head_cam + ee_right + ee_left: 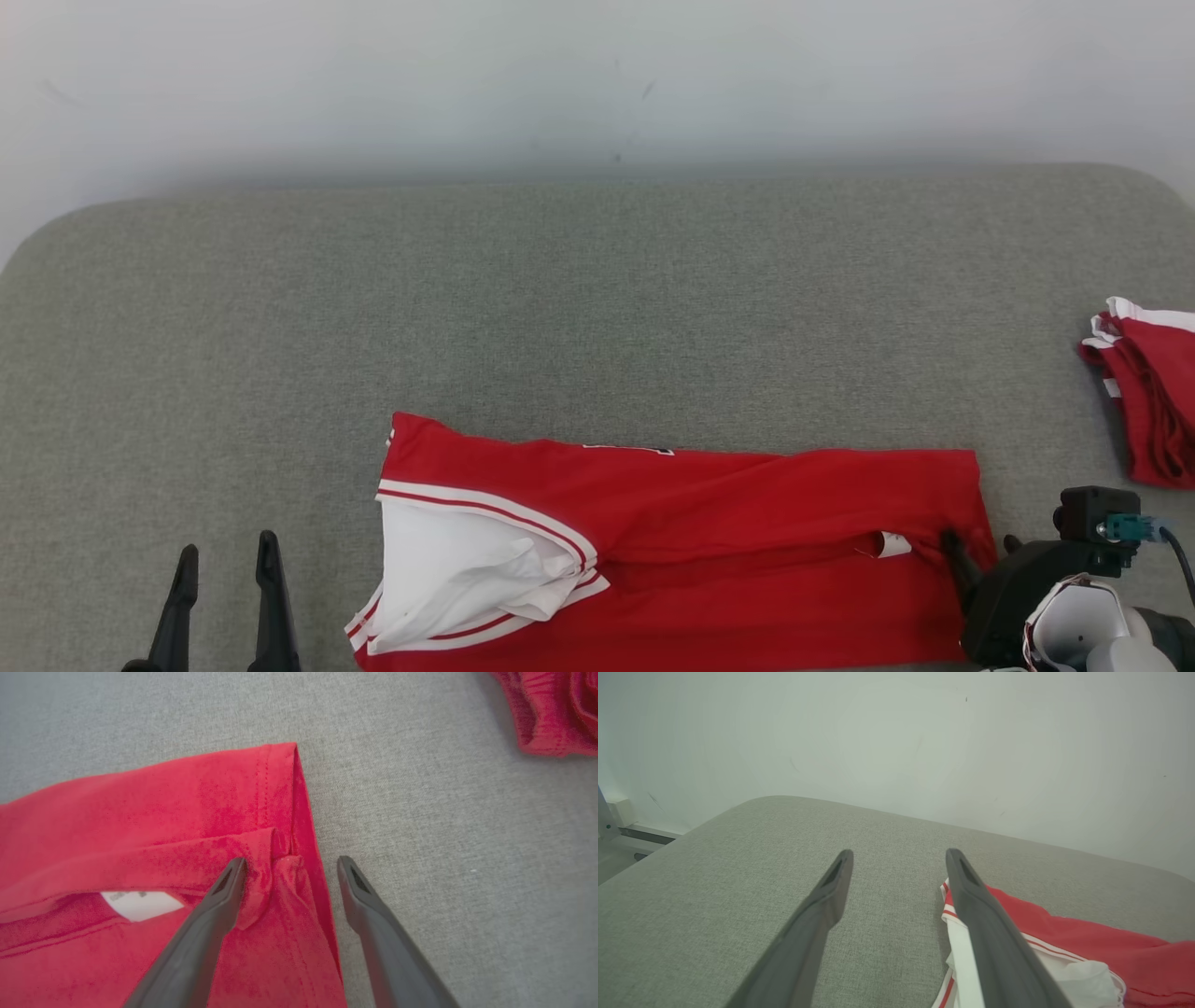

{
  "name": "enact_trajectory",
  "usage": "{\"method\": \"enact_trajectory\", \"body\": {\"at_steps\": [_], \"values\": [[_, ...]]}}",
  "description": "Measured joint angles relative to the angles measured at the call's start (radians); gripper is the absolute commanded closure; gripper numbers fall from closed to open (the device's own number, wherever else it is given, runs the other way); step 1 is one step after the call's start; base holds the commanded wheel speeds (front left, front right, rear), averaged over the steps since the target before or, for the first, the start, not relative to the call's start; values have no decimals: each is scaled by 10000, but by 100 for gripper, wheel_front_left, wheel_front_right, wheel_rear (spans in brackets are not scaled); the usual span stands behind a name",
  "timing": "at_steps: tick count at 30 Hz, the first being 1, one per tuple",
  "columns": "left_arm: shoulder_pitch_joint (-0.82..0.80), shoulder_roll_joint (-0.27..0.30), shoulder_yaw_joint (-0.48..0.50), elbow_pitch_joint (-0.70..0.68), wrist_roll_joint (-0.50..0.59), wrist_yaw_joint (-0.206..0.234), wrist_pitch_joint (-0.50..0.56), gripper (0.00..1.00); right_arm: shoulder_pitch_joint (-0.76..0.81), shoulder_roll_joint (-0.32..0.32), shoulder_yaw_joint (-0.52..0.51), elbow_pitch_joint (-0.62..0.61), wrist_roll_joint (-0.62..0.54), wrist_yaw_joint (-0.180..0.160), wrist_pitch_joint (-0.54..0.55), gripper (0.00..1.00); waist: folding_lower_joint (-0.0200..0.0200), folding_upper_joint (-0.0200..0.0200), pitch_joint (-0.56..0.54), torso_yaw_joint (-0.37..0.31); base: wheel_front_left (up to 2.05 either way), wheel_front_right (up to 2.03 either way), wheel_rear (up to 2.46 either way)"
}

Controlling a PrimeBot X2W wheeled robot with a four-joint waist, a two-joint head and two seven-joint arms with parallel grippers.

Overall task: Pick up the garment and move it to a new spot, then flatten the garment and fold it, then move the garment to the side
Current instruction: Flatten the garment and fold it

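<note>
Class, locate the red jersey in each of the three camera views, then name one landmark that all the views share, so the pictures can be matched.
Head view: the red jersey lies bottom centre, with its white-trimmed opening at its left end.
Left wrist view: lower right corner, white-trimmed end nearest.
Right wrist view: left half, with the hem edge running between the fingers of the right gripper.
Shared landmark: the grey fabric surface under it.
</note>
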Motion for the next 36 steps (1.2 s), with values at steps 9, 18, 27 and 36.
{"method": "enact_trajectory", "body": {"at_steps": [9, 18, 27, 36], "values": [[-95, -15, -146, -61, -2, -2, 0, 0, -217, 8, -71, 387, -27, -2, 763, 0, -1, 0, 261, 221, 0, 0, 0], [-99, -27, -222, -36, -8, -2, 0, 0, -505, -25, 21, 516, -67, -29, 1170, 100, -1, 0, 336, 406, 0, 0, 0], [-98, -31, -176, 12, -46, -2, 0, 0, -564, 184, -1108, 418, -922, 12, 627, 100, 0, 1, 306, 441, 0, 0, 0], [-58, -35, -100, -13, -151, -2, 0, 0, -588, 600, -3032, -591, -2560, 4, 520, 100, -1, 0, 121, 139, 0, 0, 0]]}}
